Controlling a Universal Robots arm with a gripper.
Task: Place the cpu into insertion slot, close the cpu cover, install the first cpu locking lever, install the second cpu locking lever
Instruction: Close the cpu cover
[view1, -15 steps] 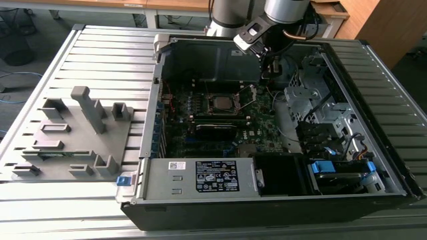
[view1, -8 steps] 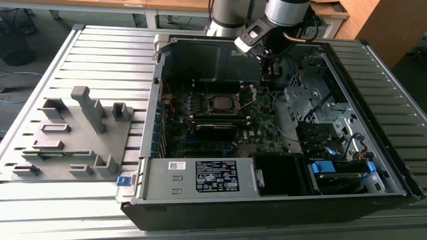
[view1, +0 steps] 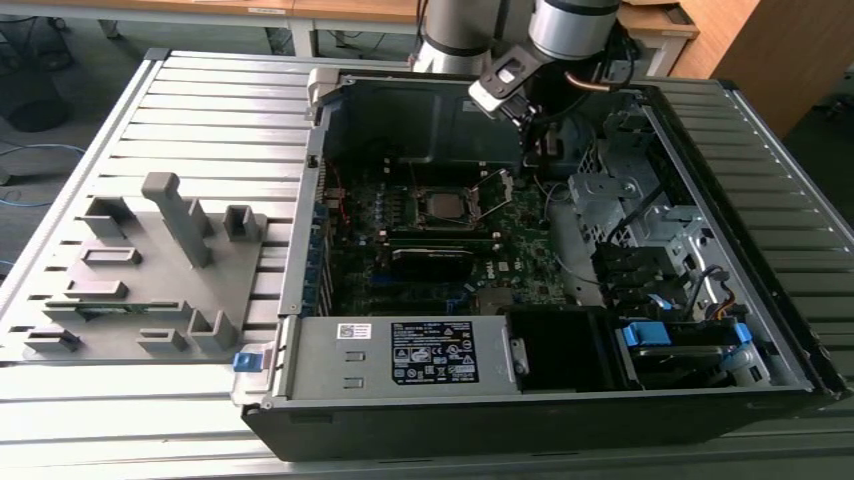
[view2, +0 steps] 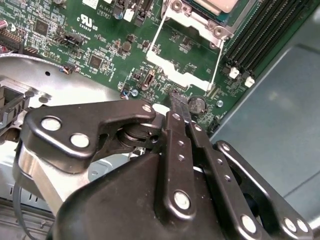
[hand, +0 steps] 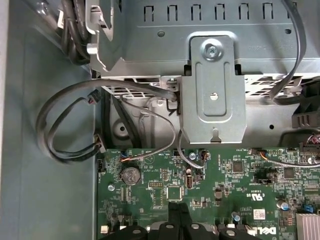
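The cpu (view1: 441, 205) lies flat in the insertion slot (view1: 415, 192) on the green board, its silver top up; in the second wrist view it is the cpu (view2: 220, 4) at the picture's edge, beside the slot's rim (view2: 215, 31). The cpu cover (view2: 172, 67) is swung open, off the cpu and towards the gripper, with thin wire levers (view2: 155, 37) along its sides. My gripper (view2: 179, 102) hangs just above the board beside the open cover, fingers shut with nothing between them. In the exterior view the gripper (view1: 539, 150) is at the case's far side, to the right of the slot.
A coin battery (view2: 198, 104) sits right by the fingertips. Black memory slots (view2: 270, 30) run beside the socket. A metal bracket (hand: 212, 95) and looped cables (hand: 65, 130) stand past the board's edge. A grey fixture (view1: 147, 270) lies outside the case, on the exterior view's left.
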